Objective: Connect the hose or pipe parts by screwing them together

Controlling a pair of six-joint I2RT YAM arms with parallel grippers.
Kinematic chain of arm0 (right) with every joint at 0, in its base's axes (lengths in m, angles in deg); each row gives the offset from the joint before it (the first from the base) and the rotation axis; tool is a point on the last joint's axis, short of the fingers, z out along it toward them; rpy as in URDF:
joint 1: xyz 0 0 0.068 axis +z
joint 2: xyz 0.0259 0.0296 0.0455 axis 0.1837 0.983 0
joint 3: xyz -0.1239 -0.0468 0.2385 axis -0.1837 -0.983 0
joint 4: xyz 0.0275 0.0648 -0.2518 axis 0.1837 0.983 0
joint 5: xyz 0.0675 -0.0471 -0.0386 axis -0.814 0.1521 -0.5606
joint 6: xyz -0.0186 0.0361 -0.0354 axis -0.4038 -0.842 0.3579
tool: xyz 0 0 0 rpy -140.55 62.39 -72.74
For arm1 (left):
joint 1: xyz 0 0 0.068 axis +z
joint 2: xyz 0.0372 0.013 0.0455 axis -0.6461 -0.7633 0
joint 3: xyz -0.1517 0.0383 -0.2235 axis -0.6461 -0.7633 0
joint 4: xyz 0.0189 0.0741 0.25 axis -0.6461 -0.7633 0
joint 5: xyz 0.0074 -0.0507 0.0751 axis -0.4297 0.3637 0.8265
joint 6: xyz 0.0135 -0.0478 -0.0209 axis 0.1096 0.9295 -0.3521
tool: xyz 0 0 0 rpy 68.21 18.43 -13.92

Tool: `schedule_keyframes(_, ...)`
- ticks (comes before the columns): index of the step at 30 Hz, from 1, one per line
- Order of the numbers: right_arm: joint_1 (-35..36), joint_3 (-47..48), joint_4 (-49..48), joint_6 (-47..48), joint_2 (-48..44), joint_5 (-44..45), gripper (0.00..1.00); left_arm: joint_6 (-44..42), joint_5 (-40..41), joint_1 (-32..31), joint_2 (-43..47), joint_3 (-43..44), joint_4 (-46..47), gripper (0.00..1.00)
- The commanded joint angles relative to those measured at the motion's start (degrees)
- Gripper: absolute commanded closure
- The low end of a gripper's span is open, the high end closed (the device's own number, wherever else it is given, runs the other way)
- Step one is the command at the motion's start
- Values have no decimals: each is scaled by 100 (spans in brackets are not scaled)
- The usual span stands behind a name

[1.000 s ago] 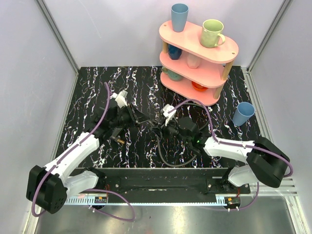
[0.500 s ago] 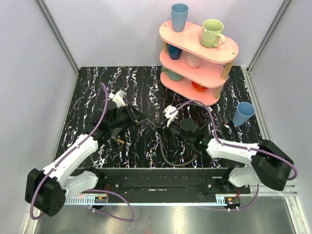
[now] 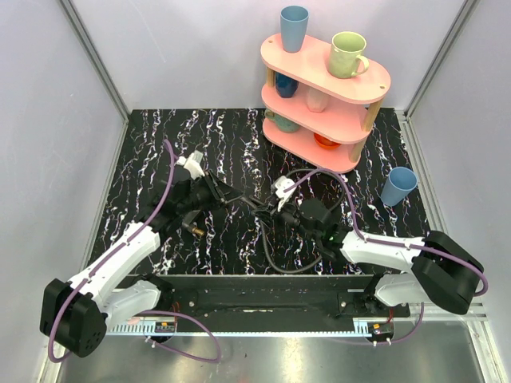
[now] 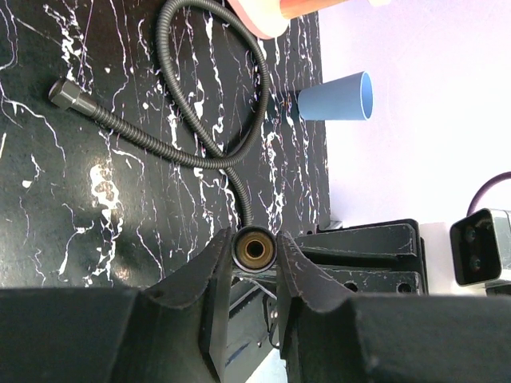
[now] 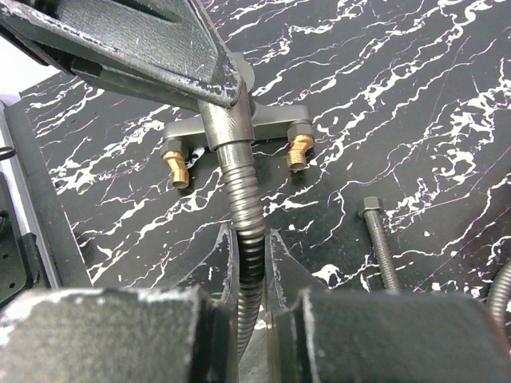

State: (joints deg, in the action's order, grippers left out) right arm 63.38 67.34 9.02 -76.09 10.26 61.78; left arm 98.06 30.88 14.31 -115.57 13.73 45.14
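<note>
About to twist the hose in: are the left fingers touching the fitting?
Touching. In the left wrist view, both left fingers press against the sides of the round fitting, with no gap on either side.

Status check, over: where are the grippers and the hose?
Left gripper shut on the round fitting. Right gripper shut on the hose just below the joint. Loose threaded rod lies beside, clear of the joint.

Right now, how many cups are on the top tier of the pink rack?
2: a blue cup at the left end, a green mug right of it; none seems hidden.
</note>
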Motion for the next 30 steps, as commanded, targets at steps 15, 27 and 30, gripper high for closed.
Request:
schedule_keyframes(15, -85, 703, -3, -278, -342, -11, 40, 450, -148, 132, 166, -242, 816, 100)
schedule_keyframes(27, -287, 1169, 7, -225, 291, -661, 53, 485, -298, 124, 245, -206, 816, 100)
schedule_keyframes(30, -322, 1213, 42, -234, 414, -828, 54, 477, -315, 115, 271, -215, 781, 100)
